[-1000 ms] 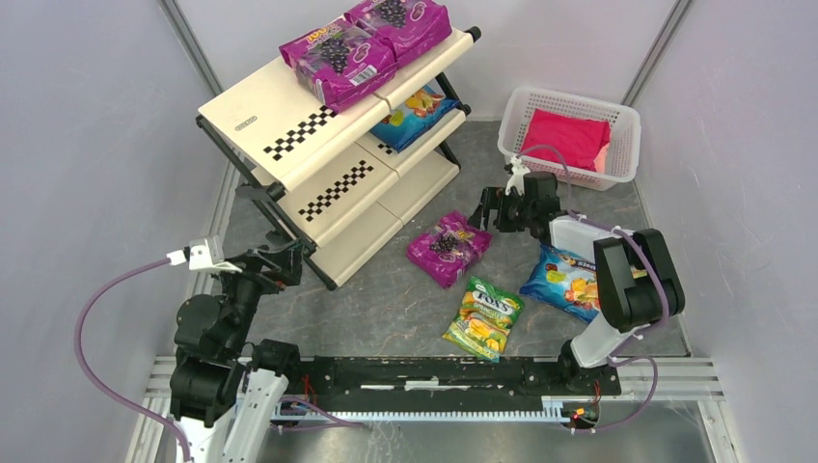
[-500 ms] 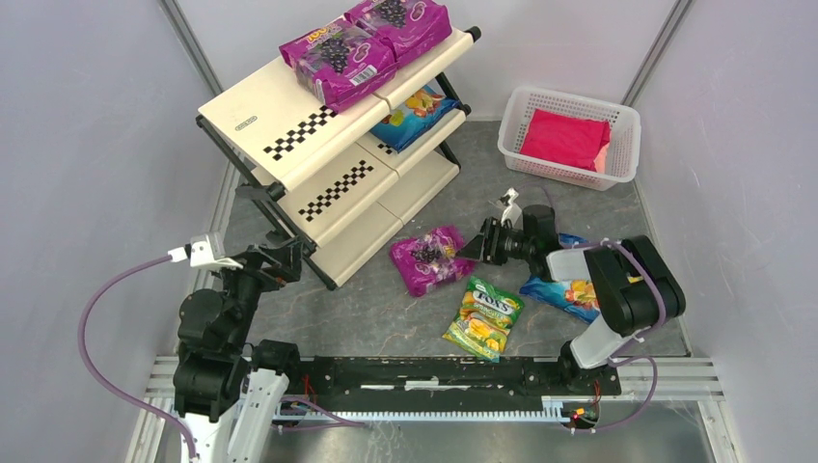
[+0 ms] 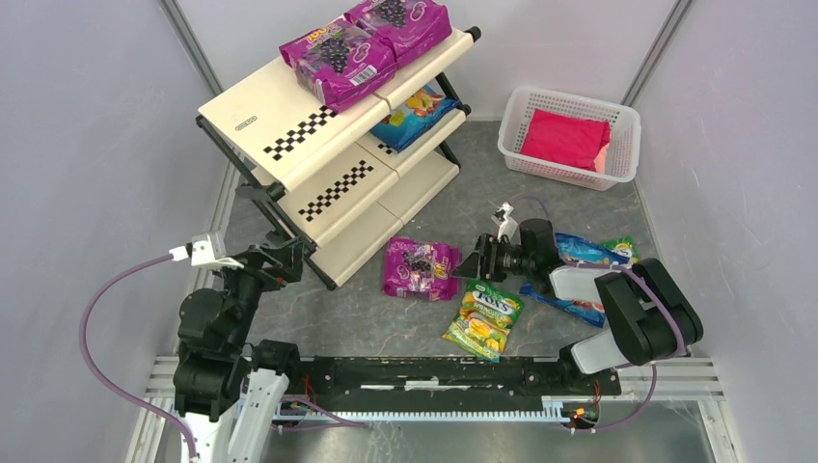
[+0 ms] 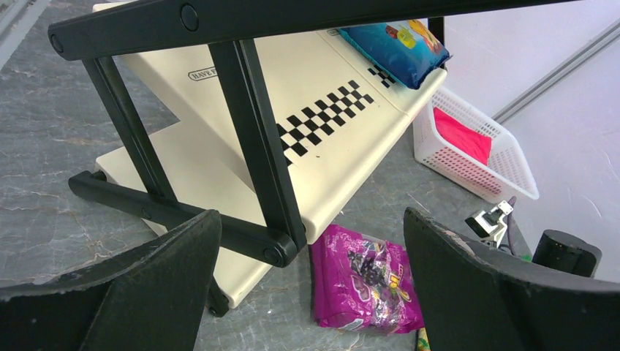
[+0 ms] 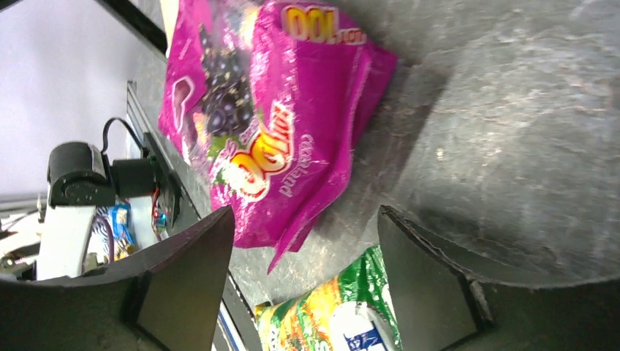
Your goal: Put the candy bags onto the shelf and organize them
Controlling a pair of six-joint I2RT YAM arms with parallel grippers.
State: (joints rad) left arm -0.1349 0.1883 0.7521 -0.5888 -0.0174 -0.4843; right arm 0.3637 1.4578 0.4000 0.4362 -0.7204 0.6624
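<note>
Counted on the table: one shelf (image 3: 280,106) of three tiers; three magenta bags (image 3: 338,58) (image 3: 400,21) (image 3: 420,268), two lying on the shelf and one off it; two blue bags (image 3: 415,114) (image 3: 579,251), one on the shelf and one off it; one green-and-yellow bag (image 3: 484,316) in plain sight; a green scrap beside the covered blue bag is too hidden to count; one white basket (image 3: 569,177); one red bundle (image 3: 564,137) inside it; two robot arms (image 3: 217,328) (image 3: 632,309).
</note>
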